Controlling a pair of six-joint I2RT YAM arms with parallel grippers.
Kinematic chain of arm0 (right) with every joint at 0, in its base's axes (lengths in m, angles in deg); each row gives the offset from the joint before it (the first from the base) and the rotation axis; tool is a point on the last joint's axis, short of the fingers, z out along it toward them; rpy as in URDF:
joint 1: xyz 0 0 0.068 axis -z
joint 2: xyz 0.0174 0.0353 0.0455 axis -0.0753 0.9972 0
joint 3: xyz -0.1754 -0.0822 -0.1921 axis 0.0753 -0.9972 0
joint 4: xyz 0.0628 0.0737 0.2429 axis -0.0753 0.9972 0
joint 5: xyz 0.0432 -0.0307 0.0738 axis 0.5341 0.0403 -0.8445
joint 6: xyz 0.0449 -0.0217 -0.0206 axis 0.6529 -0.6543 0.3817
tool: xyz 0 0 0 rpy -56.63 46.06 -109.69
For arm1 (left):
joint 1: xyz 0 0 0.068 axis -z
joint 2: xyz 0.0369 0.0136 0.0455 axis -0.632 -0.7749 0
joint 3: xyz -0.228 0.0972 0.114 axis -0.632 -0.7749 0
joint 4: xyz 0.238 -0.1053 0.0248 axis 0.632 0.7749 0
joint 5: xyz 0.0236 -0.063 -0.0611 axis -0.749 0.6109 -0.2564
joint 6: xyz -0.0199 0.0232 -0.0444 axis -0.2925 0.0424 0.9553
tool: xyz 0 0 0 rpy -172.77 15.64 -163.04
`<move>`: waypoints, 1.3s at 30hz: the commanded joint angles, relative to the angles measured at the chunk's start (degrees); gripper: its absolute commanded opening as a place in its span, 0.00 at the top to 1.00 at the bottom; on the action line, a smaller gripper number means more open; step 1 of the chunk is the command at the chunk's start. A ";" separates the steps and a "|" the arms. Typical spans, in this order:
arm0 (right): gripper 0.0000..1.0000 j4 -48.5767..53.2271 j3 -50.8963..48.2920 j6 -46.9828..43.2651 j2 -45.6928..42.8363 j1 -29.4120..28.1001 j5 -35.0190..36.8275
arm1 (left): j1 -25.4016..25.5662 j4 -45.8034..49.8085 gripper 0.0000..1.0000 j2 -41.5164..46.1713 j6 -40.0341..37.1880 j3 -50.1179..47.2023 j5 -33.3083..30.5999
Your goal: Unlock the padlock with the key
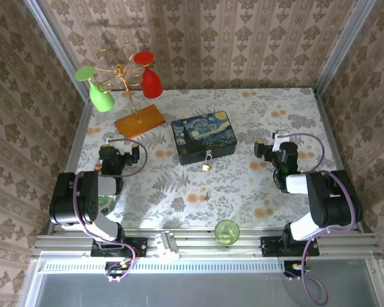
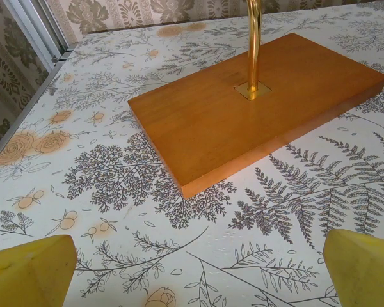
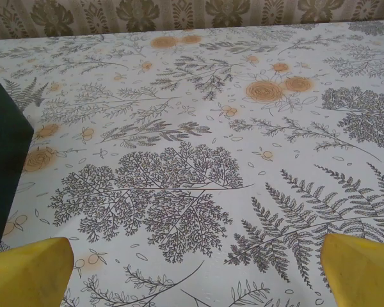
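Gaping wide, left gripper (image 2: 193, 272) and right gripper (image 3: 193, 274) flank the padlock (image 1: 207, 164) at the starry box (image 1: 204, 133) front.

Bright, even light; soft shadows.

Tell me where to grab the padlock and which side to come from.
Probably grip the padlock by its brass body, jaws closing across its width, coming down from above on the near side. Its silver shackle points back toward the starry box, which blocks the far side and leaves little room around the shackle.
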 commanded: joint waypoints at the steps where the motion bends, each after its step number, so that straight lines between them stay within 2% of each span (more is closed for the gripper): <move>1: 0.00 -0.45 0.70 -1.09 0.24 -0.27 0.88 | -0.11 -0.88 0.00 -0.30 -0.41 0.96 0.72; 34: 0.00 -0.66 0.53 -1.03 0.19 -0.26 0.88 | -0.36 -1.48 0.00 -0.07 -0.07 0.58 0.95; 36: 0.00 0.09 0.70 -1.32 -0.54 -0.39 0.57 | 0.04 -1.62 0.00 1.80 0.10 -0.24 -0.52; 39: 0.00 7.26 2.46 -1.76 -5.00 -1.23 1.80 | 2.21 1.35 0.00 7.51 -0.24 -1.19 -7.68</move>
